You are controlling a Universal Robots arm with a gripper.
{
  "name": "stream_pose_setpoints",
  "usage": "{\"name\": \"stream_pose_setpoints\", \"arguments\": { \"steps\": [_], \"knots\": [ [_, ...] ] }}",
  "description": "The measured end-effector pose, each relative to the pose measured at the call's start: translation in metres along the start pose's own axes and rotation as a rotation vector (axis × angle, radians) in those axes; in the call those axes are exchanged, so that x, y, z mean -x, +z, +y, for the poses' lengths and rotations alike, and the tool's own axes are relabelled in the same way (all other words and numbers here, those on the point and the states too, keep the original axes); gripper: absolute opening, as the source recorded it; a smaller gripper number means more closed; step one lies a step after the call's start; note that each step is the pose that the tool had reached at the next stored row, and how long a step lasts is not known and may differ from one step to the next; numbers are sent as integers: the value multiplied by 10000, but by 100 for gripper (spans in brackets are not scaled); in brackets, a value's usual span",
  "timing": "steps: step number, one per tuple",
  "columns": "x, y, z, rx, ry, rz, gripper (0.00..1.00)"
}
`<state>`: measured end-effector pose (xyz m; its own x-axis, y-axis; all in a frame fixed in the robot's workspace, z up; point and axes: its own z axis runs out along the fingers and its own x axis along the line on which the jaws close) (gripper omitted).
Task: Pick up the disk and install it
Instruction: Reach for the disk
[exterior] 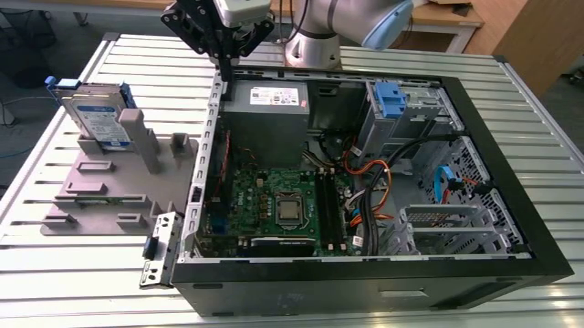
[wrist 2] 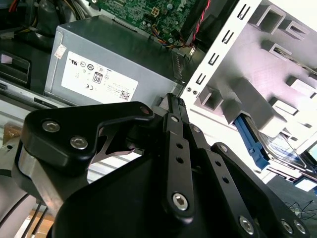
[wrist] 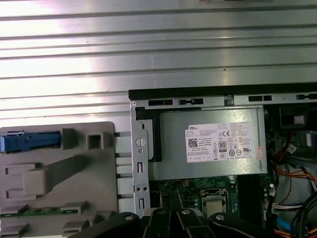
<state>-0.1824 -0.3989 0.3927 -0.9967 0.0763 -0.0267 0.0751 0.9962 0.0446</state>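
The disk (exterior: 94,115), silver with a white-and-blue label and blue rails, stands on edge in a grey holder (exterior: 100,198) on the exterior view's left, outside the open computer case (exterior: 365,273). Its blue rail shows in the first wrist view (wrist: 30,141) and the second wrist view (wrist 2: 253,143). My black gripper (exterior: 221,59) hangs above the case's back left corner, over the wall next to the power supply, well apart from the disk. Its fingers (wrist 2: 173,104) meet with nothing between them. The gripper's linkage (wrist: 171,218) also shows in the first wrist view.
A grey power-supply box (exterior: 267,102) with a white sticker fills the case's back left. A bare blue bracket (exterior: 390,102) sits in the drive bay at the back right. Motherboard (exterior: 273,205) and cables lie inside. A slatted metal table (exterior: 73,273) surrounds everything.
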Motion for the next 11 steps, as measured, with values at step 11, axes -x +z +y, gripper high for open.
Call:
{"name": "stream_pose_setpoints", "arguments": {
  "steps": [11],
  "knots": [
    [-39,0,-3,0,-1,0,11]
  ]
}}
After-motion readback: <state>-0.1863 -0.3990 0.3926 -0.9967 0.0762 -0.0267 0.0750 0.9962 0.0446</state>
